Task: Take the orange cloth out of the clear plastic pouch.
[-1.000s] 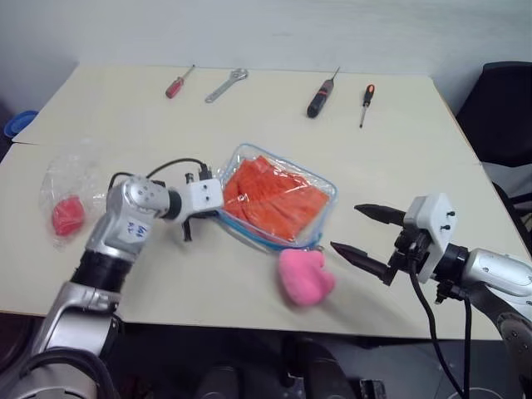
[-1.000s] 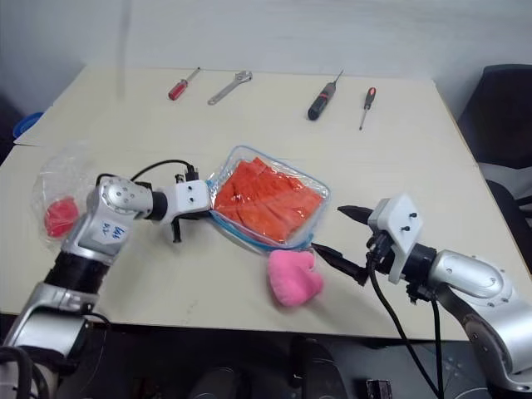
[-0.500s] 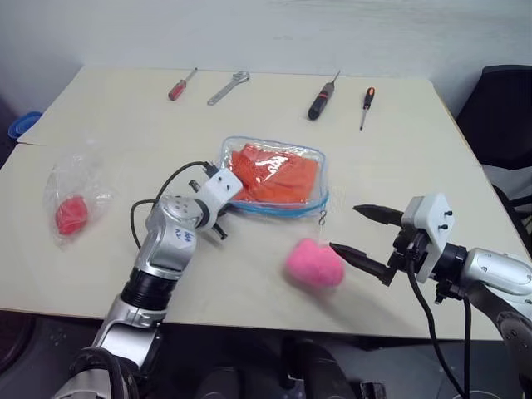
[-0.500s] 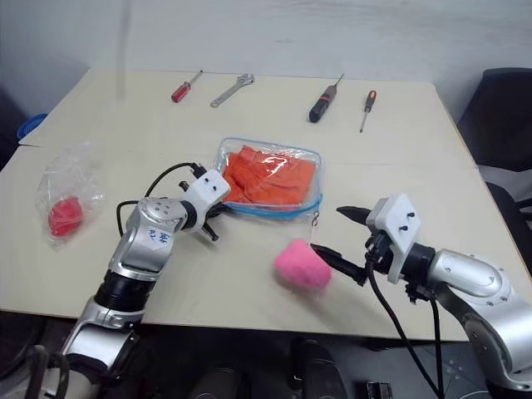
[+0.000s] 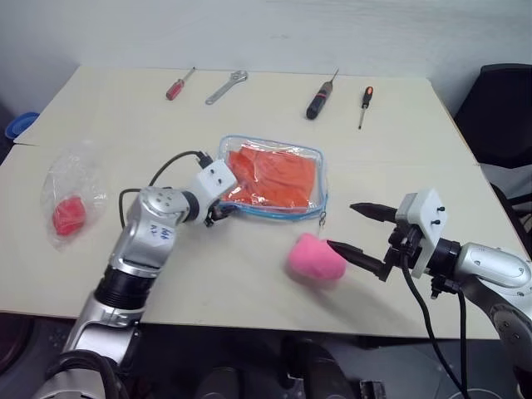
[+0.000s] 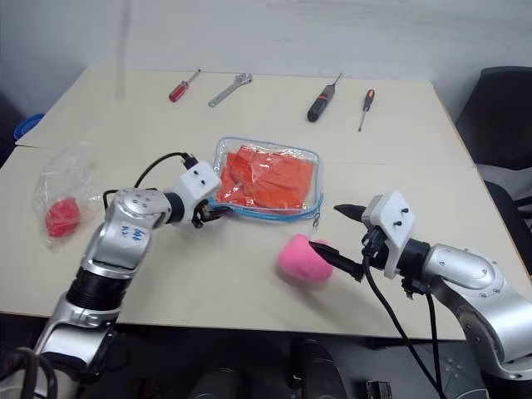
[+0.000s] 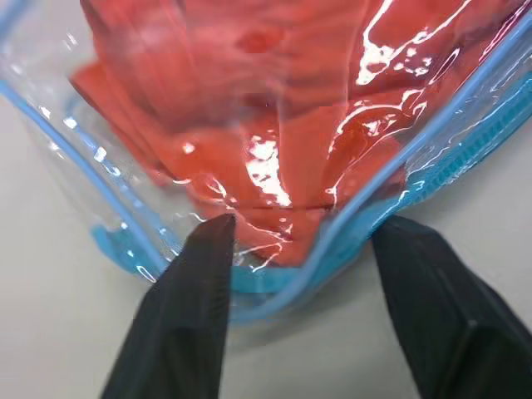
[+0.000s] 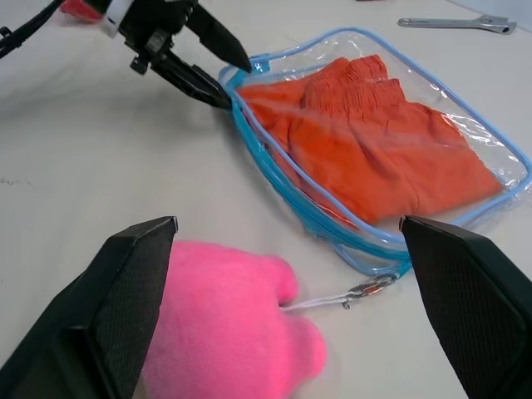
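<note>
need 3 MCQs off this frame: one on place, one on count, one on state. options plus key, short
1. Where is the pink plush?
A. between the pouch and the table's near edge
B. beside the wrench
C. inside the pouch

2. How many screwdrivers lie along the table's far edge?
A. one
B. three
C. five

3. Where is the orange cloth?
A. on the bare table
B. in the right pincer
C. inside the clear pouch

Key: 1 A, it lies nearer than the pouch, by the right pincer. 2 B, a red one, a black one, a small one. 3 C, blue trim encloses it.
</note>
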Robot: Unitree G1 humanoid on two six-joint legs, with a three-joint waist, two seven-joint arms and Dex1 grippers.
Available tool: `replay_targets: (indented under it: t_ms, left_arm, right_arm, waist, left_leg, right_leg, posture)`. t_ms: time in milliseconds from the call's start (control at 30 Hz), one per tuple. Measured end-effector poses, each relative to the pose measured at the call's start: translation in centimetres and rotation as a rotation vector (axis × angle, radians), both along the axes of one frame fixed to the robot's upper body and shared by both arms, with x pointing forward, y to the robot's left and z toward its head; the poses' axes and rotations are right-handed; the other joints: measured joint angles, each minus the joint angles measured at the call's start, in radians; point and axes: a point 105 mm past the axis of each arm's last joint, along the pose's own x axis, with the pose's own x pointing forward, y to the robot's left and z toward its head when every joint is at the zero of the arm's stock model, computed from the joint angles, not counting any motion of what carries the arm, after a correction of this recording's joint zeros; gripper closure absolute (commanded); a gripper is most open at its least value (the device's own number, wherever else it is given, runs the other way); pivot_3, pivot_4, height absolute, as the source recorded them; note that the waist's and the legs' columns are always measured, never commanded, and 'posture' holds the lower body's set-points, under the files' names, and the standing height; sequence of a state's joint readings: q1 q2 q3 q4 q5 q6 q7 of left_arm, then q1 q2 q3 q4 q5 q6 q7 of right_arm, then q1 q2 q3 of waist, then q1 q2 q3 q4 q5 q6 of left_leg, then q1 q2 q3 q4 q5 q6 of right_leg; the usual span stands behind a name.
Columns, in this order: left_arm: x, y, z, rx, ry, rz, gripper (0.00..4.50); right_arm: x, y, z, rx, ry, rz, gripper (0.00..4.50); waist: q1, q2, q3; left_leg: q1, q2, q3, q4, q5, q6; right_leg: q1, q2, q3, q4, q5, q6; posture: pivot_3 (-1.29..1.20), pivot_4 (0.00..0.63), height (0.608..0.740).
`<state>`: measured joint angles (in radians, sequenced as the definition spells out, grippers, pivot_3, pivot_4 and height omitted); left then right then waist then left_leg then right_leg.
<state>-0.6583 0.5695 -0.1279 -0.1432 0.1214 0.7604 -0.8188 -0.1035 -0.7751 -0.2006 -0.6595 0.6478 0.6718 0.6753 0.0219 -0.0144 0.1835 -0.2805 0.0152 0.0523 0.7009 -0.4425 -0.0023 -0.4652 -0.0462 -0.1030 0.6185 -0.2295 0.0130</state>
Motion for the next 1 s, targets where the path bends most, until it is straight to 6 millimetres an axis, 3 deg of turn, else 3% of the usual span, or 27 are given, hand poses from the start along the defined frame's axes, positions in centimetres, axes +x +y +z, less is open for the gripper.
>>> replay_targets:
  t_ms: [100, 167, 333, 533, 633, 767, 867, 1000]
  left_arm:
    - [-2.4, -0.2, 2.3, -0.114, 0.050, -0.251, 1.92]
    - [-4.3, -0.6, 3.0, -0.086, 0.058, -0.443, 1.92]
    - [-7.0, -3.5, 0.9, -0.018, 0.167, -0.752, 1.92]
    - [-7.0, -10.7, -2.4, -0.052, 0.218, -0.958, 1.92]
    - [-6.6, -12.9, -2.9, -0.056, 0.216, -0.981, 1.92]
    - [-6.0, -14.1, -3.7, -0.024, 0.210, -0.978, 1.92]
    - [-5.1, -14.9, -4.7, 0.013, 0.184, -0.936, 2.53]
    - [-4.8, -14.7, -4.6, 0.033, 0.161, -0.933, 3.71]
  right_arm:
    - [0.0, 0.0, 0.0, 0.003, -0.001, 0.000, 0.00]
    - [-0.1, -0.1, -0.3, 0.003, 0.013, -0.003, 0.00]
    - [-2.3, -0.9, -2.2, -0.046, 0.144, 0.047, 0.00]
    - [-4.3, -1.9, -2.1, -0.095, 0.184, 0.073, 0.00]
    - [-4.4, -2.5, -1.9, -0.100, 0.186, 0.046, 0.00]
    - [-4.6, -3.0, -1.7, -0.111, 0.175, 0.013, 0.00]
    - [-4.7, -3.1, -1.5, -0.117, 0.167, -0.001, 0.00]
    - [-4.3, -3.2, -1.1, -0.120, 0.142, -0.009, 0.00]
  waist:
    - [0.001, 0.000, 0.000]
    - [0.001, 0.000, 0.000]
    - [0.012, 0.001, 0.000]
    - [0.010, 0.001, 0.000]
    - [0.000, 0.001, 0.000]
    - [0.001, 0.001, 0.000]
    - [0.006, 0.001, 0.000]
    - [0.004, 0.001, 0.000]
  left_leg:
    - [-0.001, 0.000, -0.001, 0.001, 0.000, 0.000]
    - [-0.001, 0.000, -0.001, 0.001, 0.000, -0.001]
    - [-0.002, -0.001, -0.002, 0.003, 0.000, 0.000]
    - [-0.004, -0.002, -0.001, 0.003, 0.000, 0.001]
    - [-0.002, -0.002, -0.002, 0.002, 0.000, 0.001]
    - [0.000, -0.001, -0.002, 0.001, 0.000, 0.001]
    - [-0.001, -0.001, -0.003, 0.001, -0.001, 0.002]
    - [-0.001, -0.001, -0.003, 0.001, -0.001, 0.003]
  right_leg:
    - [0.000, 0.000, -0.002, 0.000, 0.000, -0.001]
    - [0.000, 0.000, -0.002, -0.001, 0.000, -0.001]
    - [0.001, 0.000, -0.005, -0.005, 0.001, 0.001]
    - [0.004, 0.002, -0.003, -0.006, 0.001, 0.002]
    - [0.004, 0.003, -0.002, -0.006, 0.001, 0.002]
    - [0.004, 0.003, -0.001, -0.006, 0.001, 0.002]
    - [0.004, 0.002, -0.001, -0.006, 0.002, 0.003]
    - [0.004, 0.002, -0.001, -0.006, 0.002, 0.003]
  posture:
    - [0.00, 0.150, 0.740]
    - [0.00, 0.150, 0.740]
    - [0.00, 0.150, 0.740]
    - [0.00, 0.150, 0.740]
    - [0.00, 0.150, 0.740]
    - [0.00, 0.150, 0.740]
    - [0.00, 0.150, 0.740]
    - [0.00, 0.150, 0.740]
